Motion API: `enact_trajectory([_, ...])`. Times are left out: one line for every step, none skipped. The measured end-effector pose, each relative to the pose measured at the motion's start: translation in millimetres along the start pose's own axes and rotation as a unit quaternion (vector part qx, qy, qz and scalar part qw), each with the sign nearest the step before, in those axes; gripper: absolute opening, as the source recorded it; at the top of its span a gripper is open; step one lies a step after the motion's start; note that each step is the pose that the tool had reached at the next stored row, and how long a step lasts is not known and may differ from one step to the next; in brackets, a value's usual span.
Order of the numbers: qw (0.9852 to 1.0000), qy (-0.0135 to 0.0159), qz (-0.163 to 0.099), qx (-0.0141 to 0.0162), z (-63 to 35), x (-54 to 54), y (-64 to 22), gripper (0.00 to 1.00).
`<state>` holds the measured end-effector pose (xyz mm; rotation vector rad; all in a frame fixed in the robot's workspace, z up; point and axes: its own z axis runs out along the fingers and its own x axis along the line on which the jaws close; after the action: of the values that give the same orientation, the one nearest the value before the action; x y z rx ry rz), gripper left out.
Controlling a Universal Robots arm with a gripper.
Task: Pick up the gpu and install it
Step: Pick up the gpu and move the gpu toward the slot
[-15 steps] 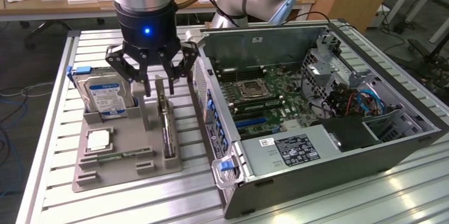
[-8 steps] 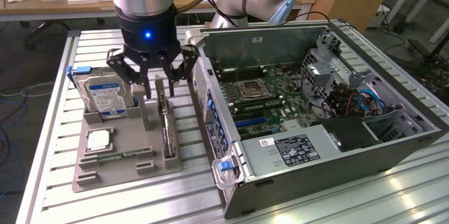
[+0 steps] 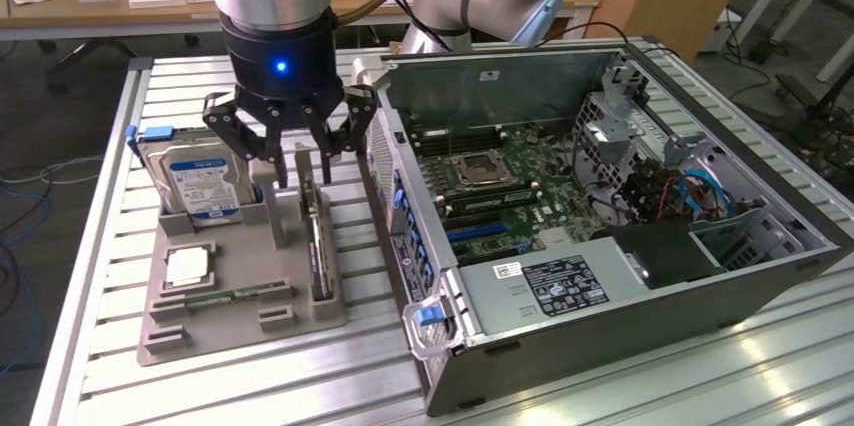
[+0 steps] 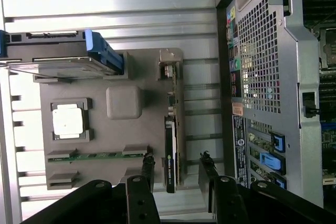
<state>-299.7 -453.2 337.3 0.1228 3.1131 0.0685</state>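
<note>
Fingers [image 4: 148,171] of gripper [image 3: 296,151] spread, grasping nothing, 1 either side of the gpu [image 3: 318,236] standing on edge in gray tray [image 3: 200,334]; card's long axis 12-to-6 in exterior view, running toward 6 o'clock from tips, apparently untouched.

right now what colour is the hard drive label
The label is blue and white; exterior view shows best.
</note>
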Motion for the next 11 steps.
enact_trajectory([1.0, 0.0, 0.0, 0.0, 0.0, 0.0, 0.0, 0.47])
enact_trajectory([1.0, 0.0, 0.0, 0.0, 0.0, 0.0, 0.0, 0.47])
enact_trajectory([1.0, 0.0, 0.0, 0.0, 0.0, 0.0, 0.0, 0.47])
enact_trajectory([1.0, 0.0, 0.0, 0.0, 0.0, 0.0, 0.0, 0.47])
enact_trajectory([1.0, 0.0, 0.0, 0.0, 0.0, 0.0, 0.0, 0.47])
enact_trajectory([1.0, 0.0, 0.0, 0.0, 0.0, 0.0, 0.0, 0.47])
enact_trajectory([1.0, 0.0, 0.0, 0.0, 0.1, 0.0, 0.0, 0.47])
enact_trajectory([1.0, -0.0001, 0.0, -0.0001, 0.7, 0.0, 0.0, 0.47])
enact_trajectory([1.0, -0.0001, 0.0, -0.0002, 1.5, 0.0, 0.0, 0.47])
enact_trajectory([1.0, 0.0, 0.0, 0.0, 2.4, 0.1, -0.1, 0.47])
enact_trajectory([1.0, 0.0, 0.0, 0.0, 3.5, 0.1, -0.1, 0.47])
